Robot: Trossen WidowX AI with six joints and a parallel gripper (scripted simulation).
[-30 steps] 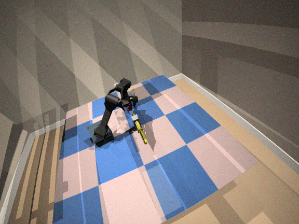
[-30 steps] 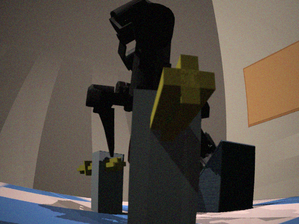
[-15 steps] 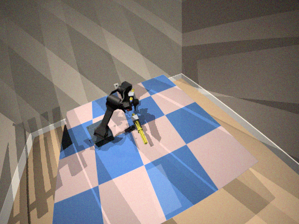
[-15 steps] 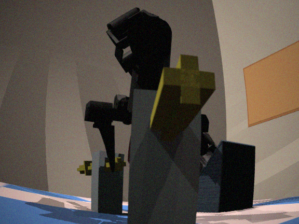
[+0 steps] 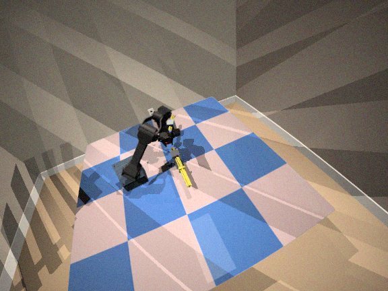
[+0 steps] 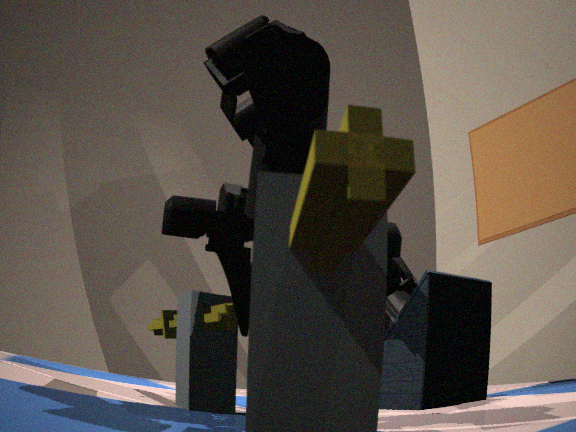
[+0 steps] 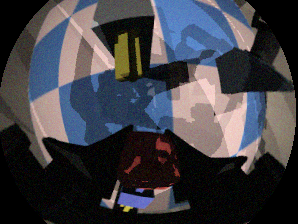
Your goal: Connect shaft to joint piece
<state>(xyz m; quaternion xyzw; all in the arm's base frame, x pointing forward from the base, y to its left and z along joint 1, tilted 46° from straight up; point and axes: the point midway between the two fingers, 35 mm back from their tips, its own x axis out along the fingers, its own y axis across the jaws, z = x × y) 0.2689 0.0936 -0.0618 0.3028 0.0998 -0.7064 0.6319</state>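
The red square joint piece (image 5: pixel 166 143) (image 7: pixel 149 160) is dark and in shadow. It sits between the two fingers of my gripper (image 7: pixel 150 131), which is shut on it. The exact direction of its opening is hard to tell. A blue hinge part (image 7: pixel 136 201) joins it to the yellow fixed shaft (image 6: pixel 364 165), which passes through the tall grey block (image 6: pixel 310 300). The second yellow shaft (image 5: pixel 185 176) (image 6: pixel 220 314) (image 7: pixel 122 57), with a collar, runs through its grey block (image 5: pixel 174 153) (image 6: pixel 210 355) (image 7: pixel 122 35). Its near tip is apart from the joint piece.
The arm's dark base (image 5: pixel 135 182) (image 6: pixel 457 340) stands beside the two blocks. A dark part of the arm (image 7: pixel 250 72) shows at the right of the wrist view. The blue and pink checkered mat (image 5: pixel 215 242) lies under everything, with walls behind.
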